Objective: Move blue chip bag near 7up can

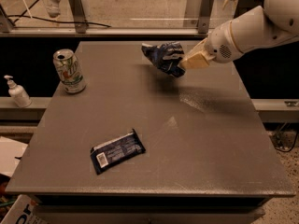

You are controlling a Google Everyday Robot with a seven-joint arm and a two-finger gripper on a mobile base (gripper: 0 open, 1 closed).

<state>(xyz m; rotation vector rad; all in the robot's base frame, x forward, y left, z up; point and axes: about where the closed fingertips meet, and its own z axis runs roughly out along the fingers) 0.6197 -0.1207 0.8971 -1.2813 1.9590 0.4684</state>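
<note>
The blue chip bag (163,56) is crumpled dark-blue foil with white print. It hangs above the far middle of the grey table (210,143), held at its right end. My gripper (186,62) comes in from the upper right on the white arm and is shut on the bag. The 7up can (69,71) stands upright near the table's left edge, well left of the bag.
A flat dark bar wrapper (117,150) with a white barcode label lies at the front left of the table. A small white pump bottle (17,92) stands on a ledge left of the table. A railing and posts run behind the table.
</note>
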